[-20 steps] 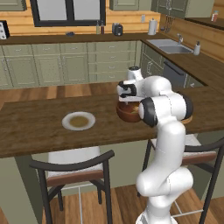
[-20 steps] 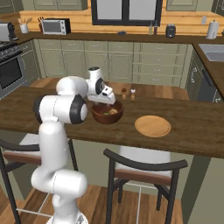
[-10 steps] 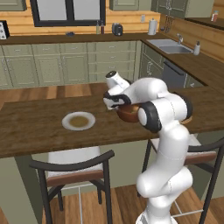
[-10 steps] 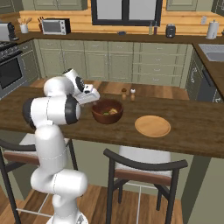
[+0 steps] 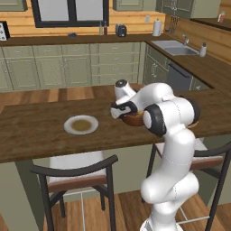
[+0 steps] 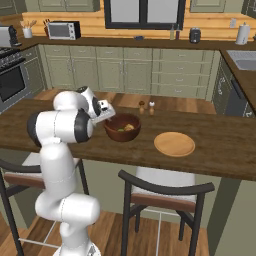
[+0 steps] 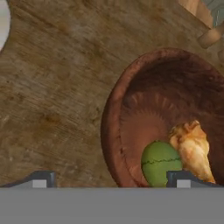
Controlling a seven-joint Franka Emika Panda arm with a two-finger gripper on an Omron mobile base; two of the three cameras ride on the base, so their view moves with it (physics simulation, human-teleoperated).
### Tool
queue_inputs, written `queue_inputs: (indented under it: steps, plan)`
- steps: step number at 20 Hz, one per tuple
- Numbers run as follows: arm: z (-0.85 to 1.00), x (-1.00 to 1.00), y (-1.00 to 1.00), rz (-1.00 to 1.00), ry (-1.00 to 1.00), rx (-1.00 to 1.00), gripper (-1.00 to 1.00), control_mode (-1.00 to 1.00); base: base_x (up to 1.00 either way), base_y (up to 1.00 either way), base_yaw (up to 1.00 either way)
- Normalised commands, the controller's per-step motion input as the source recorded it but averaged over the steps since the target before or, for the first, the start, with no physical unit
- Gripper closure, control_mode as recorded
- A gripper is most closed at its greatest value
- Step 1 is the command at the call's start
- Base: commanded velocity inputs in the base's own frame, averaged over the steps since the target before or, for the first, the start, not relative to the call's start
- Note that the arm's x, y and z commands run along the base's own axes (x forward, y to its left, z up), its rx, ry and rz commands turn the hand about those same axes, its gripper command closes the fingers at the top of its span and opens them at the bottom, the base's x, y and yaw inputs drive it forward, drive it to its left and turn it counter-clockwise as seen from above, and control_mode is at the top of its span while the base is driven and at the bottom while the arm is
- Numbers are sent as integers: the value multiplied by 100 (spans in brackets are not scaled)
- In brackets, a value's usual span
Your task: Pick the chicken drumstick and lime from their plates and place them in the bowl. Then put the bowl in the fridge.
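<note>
The bowl (image 6: 122, 128) is sitting mid-counter (image 6: 210, 160), nearer the far edge. The hand view is showing what the base views barely resolve: lime (image 7: 161, 163) and drumstick (image 7: 191, 148) lying touching inside it. The gripper (image 7: 111, 180) is hovering over the bowl's rim, jaws apart and straddling it, gripping nothing. The left base view is showing the grey plate (image 5: 81, 124); the right, the tan plate (image 6: 174, 144).
</note>
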Motion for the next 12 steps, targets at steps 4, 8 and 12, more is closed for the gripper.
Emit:
queue_inputs:
  steps: [4, 8, 12]
  plan:
    - [-11, 29, 0, 2, 0, 0, -100, -100, 0, 0, 0]
    - [-21, 12, 9, 0, 0, -3, -100, -100, 0, 0, 0]
    - [-42, 0, 0, 0, 1, 0, -100, -100, 0, 0, 0]
